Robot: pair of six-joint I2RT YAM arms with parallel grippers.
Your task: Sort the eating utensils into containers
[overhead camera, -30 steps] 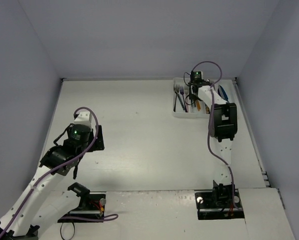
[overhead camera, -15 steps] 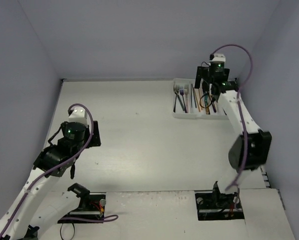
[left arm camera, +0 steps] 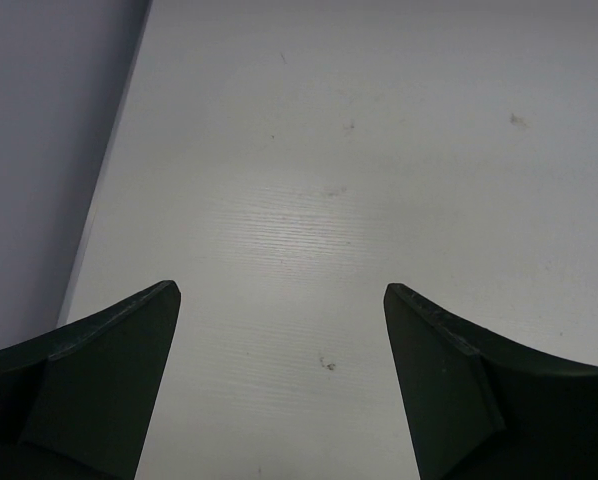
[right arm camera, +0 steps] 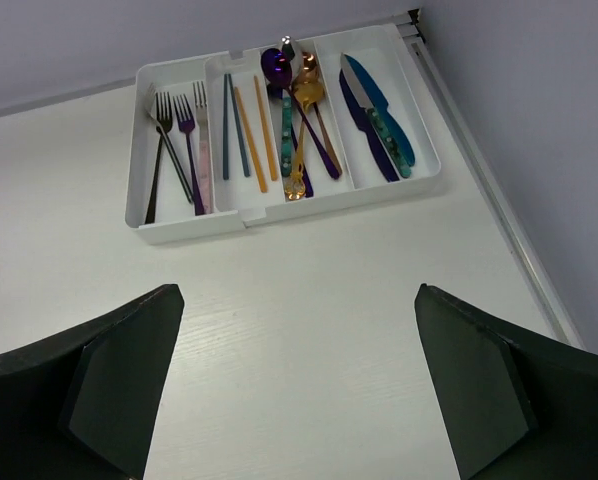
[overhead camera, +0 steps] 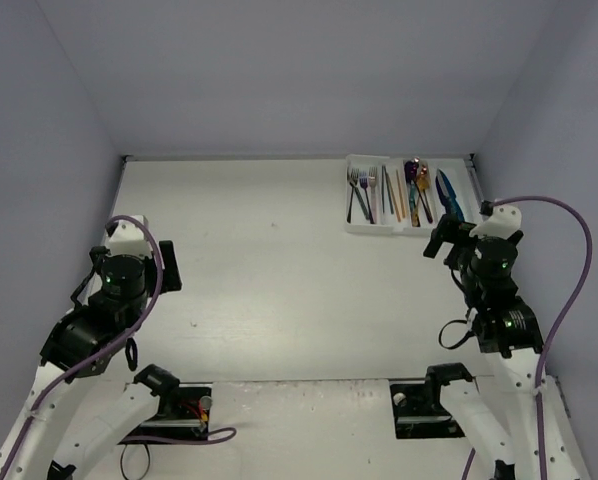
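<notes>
White plastic forms the tray [right arm camera: 194,228], which lies at the far right corner of the desk [overhead camera: 269,280]. Raised ridges split it into four long compartments side by side, and every utensil in view lies inside one of them.

Seen from the right wrist, the leftmost compartment holds the forks [right arm camera: 179,150]: one dark, one purple, one pale and one with a teal handle, tines towards the back wall. Next to it lie the sticks [right arm camera: 247,125], a blue-teal pair beside a copper-gold pair, roughly parallel. The third compartment holds the spoons [right arm camera: 299,120], with a purple bowl and a gold bowl at the far end and handles crossing one another, one of them teal. The rightmost compartment holds the knives [right arm camera: 379,120], one blue, one purple and one with a silver blade and teal handle, lying close together at a slight angle.

The right gripper [right arm camera: 294,340] hangs above bare desk, nearer the tray than the arm bases. Its two dark fingers [right arm camera: 109,390] are spread wide with nothing between them.

The left gripper [left arm camera: 279,330] is over the left part of the desk, far from the tray. Its fingers [left arm camera: 99,390] are also parted wide and hold nothing; only white desk surface with a few small dark specks shows beneath them.
</notes>
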